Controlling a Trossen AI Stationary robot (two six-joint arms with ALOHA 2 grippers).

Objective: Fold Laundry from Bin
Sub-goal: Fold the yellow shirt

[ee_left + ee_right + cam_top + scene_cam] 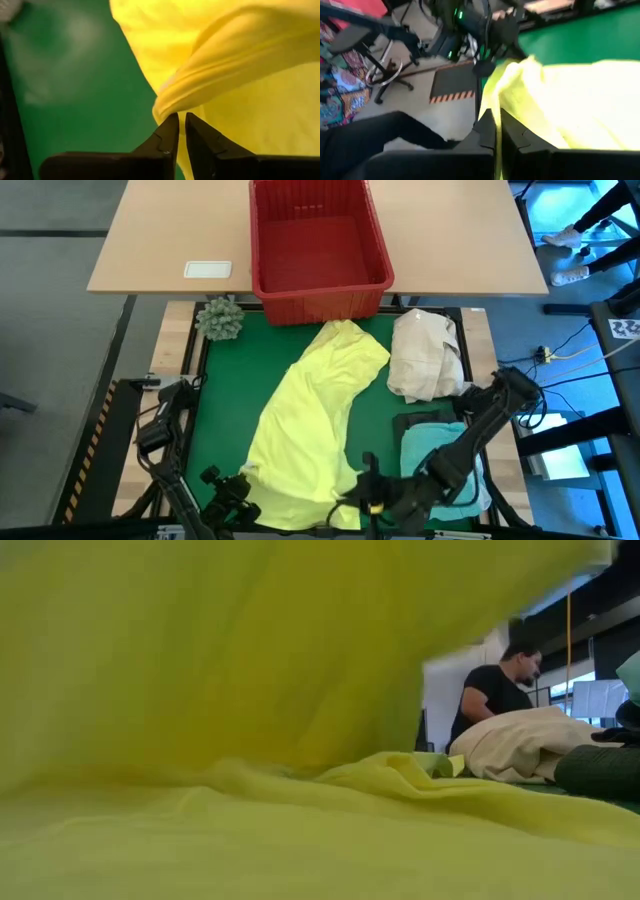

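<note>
The counter (215,395) with its green mat carries most of the work left. The red bin (318,248), far beyond both sets of jaws, looks emptied. The yellow garment (310,420) lies spread and unfolded, its near edge at the jaws. The left jaws (181,131) are nearly clenched on a yellow fold; the right jaws (497,131) are clenched on its hem. Beside the right arm lie a cream bundle (425,355) and the turquoise garment (440,445), apparently folded. No writing is readable.
</note>
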